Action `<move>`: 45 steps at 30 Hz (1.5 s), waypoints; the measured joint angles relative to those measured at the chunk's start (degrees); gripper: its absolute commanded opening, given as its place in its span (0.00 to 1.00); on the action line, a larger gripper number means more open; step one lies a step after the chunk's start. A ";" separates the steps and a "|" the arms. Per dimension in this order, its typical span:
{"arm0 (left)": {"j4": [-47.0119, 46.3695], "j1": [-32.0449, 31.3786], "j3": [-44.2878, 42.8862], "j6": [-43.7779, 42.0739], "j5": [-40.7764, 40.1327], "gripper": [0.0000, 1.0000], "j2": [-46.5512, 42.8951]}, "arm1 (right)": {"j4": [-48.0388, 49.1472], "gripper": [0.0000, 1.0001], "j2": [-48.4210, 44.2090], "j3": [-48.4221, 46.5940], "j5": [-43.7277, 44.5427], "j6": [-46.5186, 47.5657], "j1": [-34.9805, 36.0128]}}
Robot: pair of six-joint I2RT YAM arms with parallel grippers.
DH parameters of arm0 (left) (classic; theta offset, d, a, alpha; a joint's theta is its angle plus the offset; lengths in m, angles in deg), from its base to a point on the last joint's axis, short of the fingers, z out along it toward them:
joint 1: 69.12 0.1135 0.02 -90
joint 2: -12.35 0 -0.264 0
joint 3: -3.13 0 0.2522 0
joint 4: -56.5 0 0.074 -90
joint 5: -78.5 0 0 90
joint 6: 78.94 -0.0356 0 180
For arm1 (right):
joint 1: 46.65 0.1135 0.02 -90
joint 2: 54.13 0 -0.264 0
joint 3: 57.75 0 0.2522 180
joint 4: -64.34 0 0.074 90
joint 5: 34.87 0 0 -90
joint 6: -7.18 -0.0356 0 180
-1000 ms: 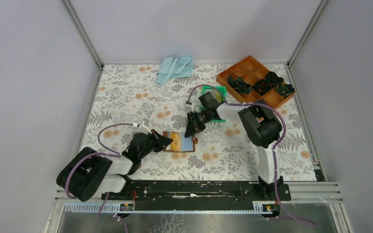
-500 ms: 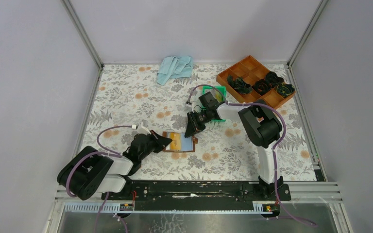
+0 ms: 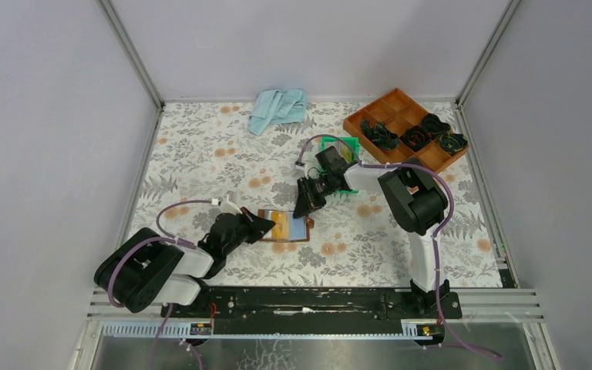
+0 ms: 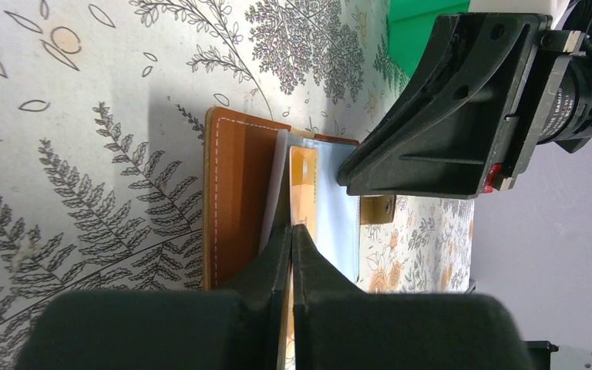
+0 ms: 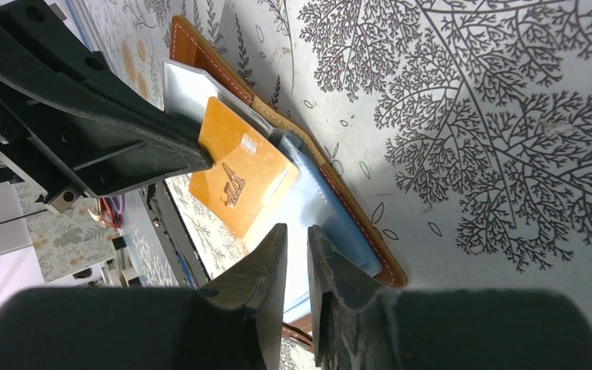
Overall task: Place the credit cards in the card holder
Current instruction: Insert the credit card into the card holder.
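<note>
The card holder (image 4: 235, 193) lies open and flat on the floral table (image 3: 200, 154), toward 6 o'clock of the cloth's middle in the overhead view. One gold-tan credit card shows on its inner face, which has a grey-white pocket and a light blue pocket, the blue one on the side of the holder toward 3 o'clock. The left gripper (image 4: 291, 235) reaches in from 9 o'clock of the holder, its fingers pressed together on the edge of the gold-tan card, a sliver of which shows between them. The right gripper (image 5: 296, 231) comes down from 1 o'clock of the holder, its tips at the light blue pocket with only a thin slit between them; whether they pinch that pocket cannot be told. A green bin (image 3: 348, 145) stands at 1 o'clock of the holder behind the right wrist, a wooden compartment tray (image 3: 401, 104) sits farther off toward 2 o'clock, and a crumpled pale blue cloth (image 3: 279, 106) lies at 12 o'clock.
</note>
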 measured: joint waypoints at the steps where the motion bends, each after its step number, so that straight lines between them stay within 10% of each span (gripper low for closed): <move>1: -0.04 -0.13 -0.11 0.00 -0.07 0.00 0.24 | 0.00 0.23 0.00 0.00 0.00 0.00 -0.02; 29: -4.02 -4.22 -3.76 0.92 -0.90 0.00 9.27 | -0.07 0.24 0.00 0.00 -0.13 0.02 -0.20; 45: -4.37 -6.97 -4.90 2.40 -3.74 0.00 10.93 | -4.46 0.43 -7.39 0.28 8.98 1.99 -0.44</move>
